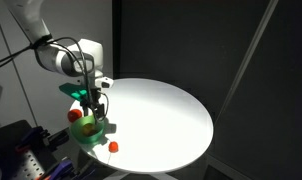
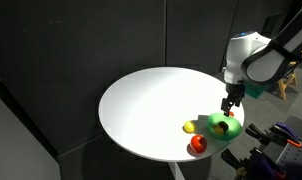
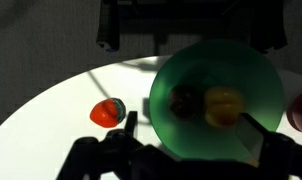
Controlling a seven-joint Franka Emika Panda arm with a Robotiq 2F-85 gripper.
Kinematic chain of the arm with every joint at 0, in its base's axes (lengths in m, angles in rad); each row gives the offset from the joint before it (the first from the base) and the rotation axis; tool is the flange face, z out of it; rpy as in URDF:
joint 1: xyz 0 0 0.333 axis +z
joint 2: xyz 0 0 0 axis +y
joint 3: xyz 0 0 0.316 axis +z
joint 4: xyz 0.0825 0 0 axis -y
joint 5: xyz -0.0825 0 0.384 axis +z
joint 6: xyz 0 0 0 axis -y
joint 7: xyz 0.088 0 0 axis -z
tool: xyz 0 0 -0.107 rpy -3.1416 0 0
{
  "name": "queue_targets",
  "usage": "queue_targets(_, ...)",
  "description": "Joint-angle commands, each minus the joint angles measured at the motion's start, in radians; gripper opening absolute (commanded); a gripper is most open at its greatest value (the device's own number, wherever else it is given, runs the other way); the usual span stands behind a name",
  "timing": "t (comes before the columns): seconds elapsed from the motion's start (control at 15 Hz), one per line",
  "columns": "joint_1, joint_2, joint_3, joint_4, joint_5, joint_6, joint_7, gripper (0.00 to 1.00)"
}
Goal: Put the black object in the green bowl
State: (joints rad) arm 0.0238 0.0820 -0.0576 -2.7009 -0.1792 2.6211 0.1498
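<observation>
The green bowl (image 3: 241, 70) sits near the edge of the round white table, and shows in both exterior views (image 1: 94, 133) (image 2: 231, 130). In the wrist view the black object (image 3: 181, 100), a dark roundish lump, lies inside the bowl next to a yellow lump (image 3: 224, 104). My gripper (image 3: 191, 122) hangs just above the bowl, also seen in both exterior views (image 1: 91, 105) (image 2: 229, 105). Its two fingers are spread wide with nothing between them.
A small red-orange strawberry (image 3: 108, 112) lies on the white table (image 1: 161, 115) beside the bowl (image 1: 113, 146) (image 2: 198, 145). Another red thing (image 3: 301, 112) lies at the bowl's other side. A yellow lump (image 2: 189, 127) shows beside the bowl. The table edge is close.
</observation>
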Motion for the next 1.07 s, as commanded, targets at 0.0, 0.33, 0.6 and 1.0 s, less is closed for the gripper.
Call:
queue_targets(0.0,-0.007,-0.062,0.004,-0.002,-0.021,-0.054,0.026,1.00)
queue_targets(0.33,-0.014,-0.112,0.013,0.008,-0.001,-0.100,0.008,1.00)
queue_targets(0.6,-0.020,-0.160,0.015,0.012,0.011,-0.129,-0.005,1.00)
queue_targets(1.0,-0.030,-0.253,0.014,0.018,0.038,-0.178,-0.037,1.00)
